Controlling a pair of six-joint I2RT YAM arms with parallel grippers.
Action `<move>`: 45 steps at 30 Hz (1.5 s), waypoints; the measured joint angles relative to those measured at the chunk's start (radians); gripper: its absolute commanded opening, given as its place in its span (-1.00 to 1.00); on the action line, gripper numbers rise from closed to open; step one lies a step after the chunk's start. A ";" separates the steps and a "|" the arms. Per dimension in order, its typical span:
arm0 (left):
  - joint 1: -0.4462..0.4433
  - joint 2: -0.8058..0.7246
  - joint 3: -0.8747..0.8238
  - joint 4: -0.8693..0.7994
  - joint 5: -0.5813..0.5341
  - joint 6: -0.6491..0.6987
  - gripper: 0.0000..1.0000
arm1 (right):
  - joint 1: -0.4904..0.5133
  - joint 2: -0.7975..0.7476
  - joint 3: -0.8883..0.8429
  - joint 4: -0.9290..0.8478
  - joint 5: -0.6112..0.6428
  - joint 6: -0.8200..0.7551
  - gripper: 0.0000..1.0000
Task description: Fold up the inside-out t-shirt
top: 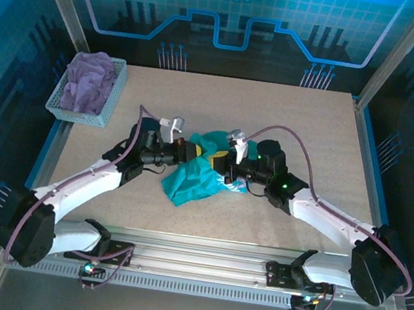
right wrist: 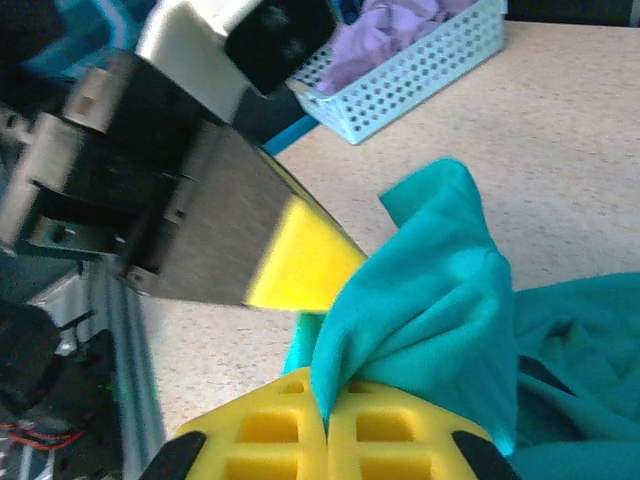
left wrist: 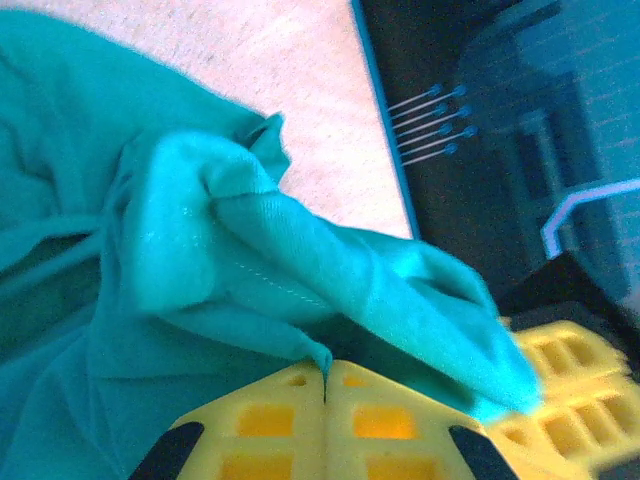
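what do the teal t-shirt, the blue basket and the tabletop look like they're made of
teal t-shirt: soft knit fabric, likely cotton jersey; matte, with a fine weave texture and limp folds.
basket: pale blue moulded plastic by the look; stiff walls with even rows of holes and a slight sheen.
tabletop: flat beige speckled surface, matte; perhaps laminate, but the look leaves it open.

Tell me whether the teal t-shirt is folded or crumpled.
Crumpled, not folded: the t-shirt lies in an irregular heap, its raised bunches pinched by the left fingers and right fingers.

t-shirt (top: 191,184) on table (top: 289,120), between left tool (top: 196,151) and right tool (top: 226,165), basket (top: 81,116) behind-left
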 measured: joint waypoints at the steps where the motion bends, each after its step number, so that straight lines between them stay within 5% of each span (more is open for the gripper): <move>1: 0.005 -0.019 -0.026 0.039 0.011 0.000 -1.00 | 0.000 -0.006 -0.006 -0.011 0.025 0.005 -0.74; 6: 0.009 -0.126 -0.123 0.244 0.084 0.026 -1.00 | 0.018 -0.015 -0.011 -0.080 0.144 0.040 -0.42; 16: 0.009 -0.224 -0.151 0.423 0.192 0.183 -1.00 | 0.070 -0.108 0.055 -0.324 0.247 -0.119 -0.21; 23: 0.009 -0.224 -0.151 0.415 0.203 0.233 -1.00 | -0.018 -0.194 0.023 -0.216 0.009 -0.114 -0.13; 30: 0.009 -0.224 -0.151 0.408 0.203 0.239 -1.00 | -0.048 -0.056 0.015 -0.024 -0.220 0.031 -0.07; 39: 0.009 -0.225 -0.151 0.391 0.203 0.243 -1.00 | -0.048 0.014 0.015 0.154 -0.306 0.171 -0.12; 45: 0.009 -0.229 -0.151 0.391 0.203 0.247 -1.00 | -0.048 0.019 0.016 0.195 -0.307 0.209 -0.63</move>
